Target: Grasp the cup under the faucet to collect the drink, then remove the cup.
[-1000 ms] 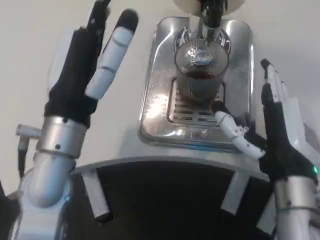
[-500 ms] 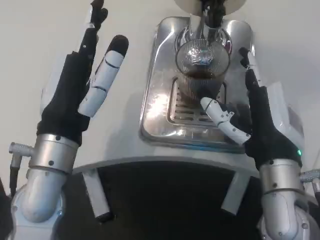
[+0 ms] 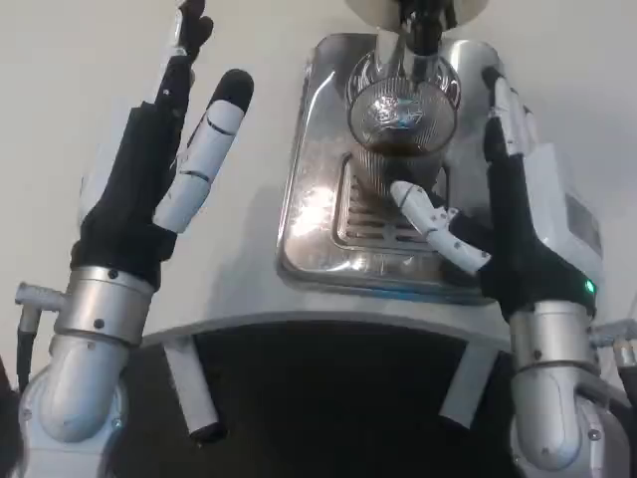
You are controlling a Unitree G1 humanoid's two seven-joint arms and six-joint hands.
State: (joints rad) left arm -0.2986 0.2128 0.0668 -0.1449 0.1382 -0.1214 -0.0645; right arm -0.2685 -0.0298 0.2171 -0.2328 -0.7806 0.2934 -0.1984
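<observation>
Already the cup is sitting under the faucet holding dark drink; the right hand, fingers spread, is cupping beside it, ungrasped, removal pending.

We see the cup on the drip tray under the faucet, between our hands.

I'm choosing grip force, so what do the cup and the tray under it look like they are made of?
The cup looks like clear ribbed glass or hard plastic: dark drink shows through its fluted wall, and its rim glints. The tray looks like polished metal, probably stainless steel: a mirror-like silver surface with bright reflections and a slotted grate in the middle. Neither material is certain from looks alone.
</observation>
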